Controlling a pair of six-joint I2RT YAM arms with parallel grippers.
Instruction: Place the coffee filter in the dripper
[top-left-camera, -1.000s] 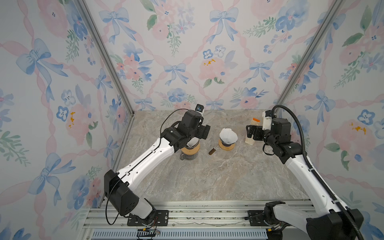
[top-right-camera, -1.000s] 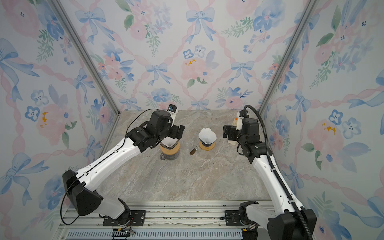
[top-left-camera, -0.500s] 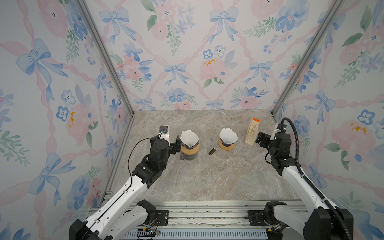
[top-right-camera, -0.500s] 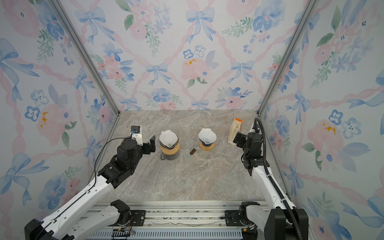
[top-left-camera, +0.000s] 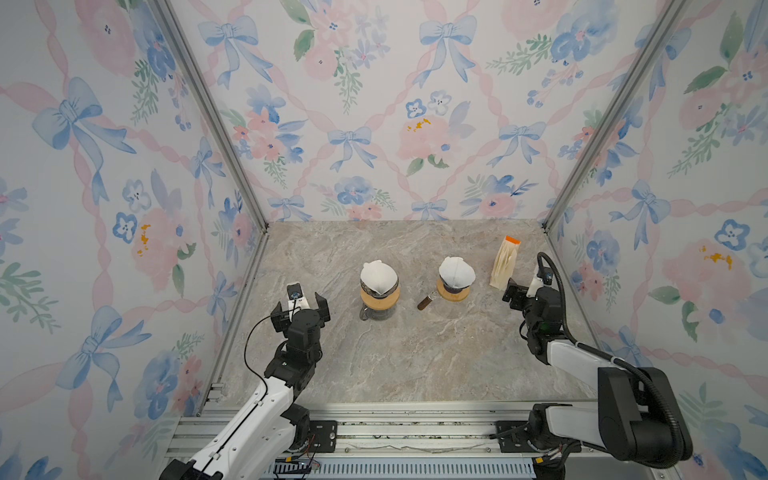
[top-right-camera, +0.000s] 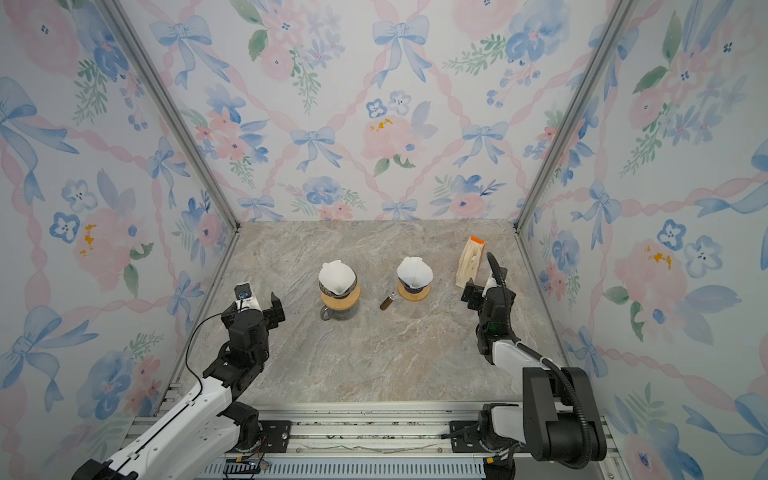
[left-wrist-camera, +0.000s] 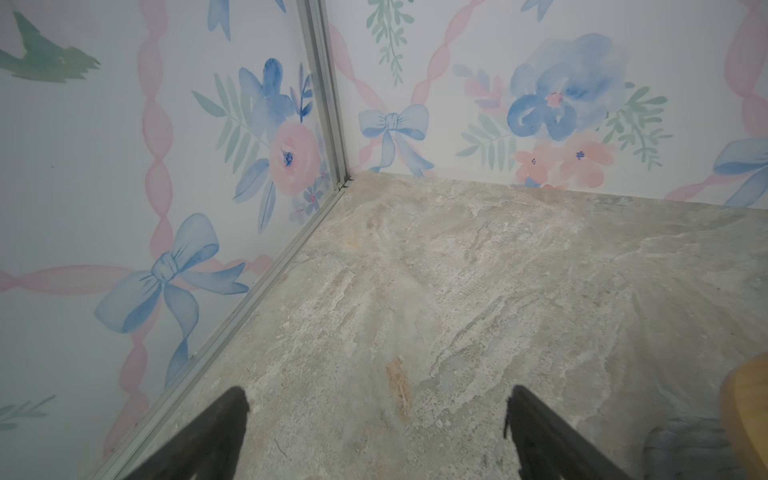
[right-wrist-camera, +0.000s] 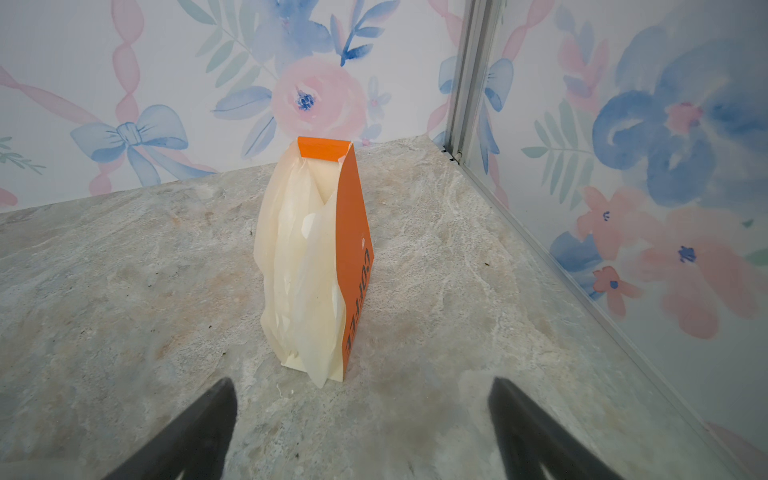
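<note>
Paper coffee filter (top-left-camera: 377, 276) sits in the carafe-top dripper (top-left-camera: 380, 296); second filter (top-left-camera: 456, 271) likewise. Both left gripper (top-left-camera: 300, 308) and right gripper (top-left-camera: 521, 291) gape wide, empty (right faces filter pack (right-wrist-camera: 307, 266)). Placement judged complete; next, only verify seating.

The left arm (top-left-camera: 266, 405) bends at the elbow on the left side, and the left pincer (top-left-camera: 300, 309) is spread wide and empty. The right arm (top-left-camera: 575, 359) folds at the elbow on the right, and the right pincer (top-left-camera: 524, 290) gapes wide too, gripping nothing.
</note>
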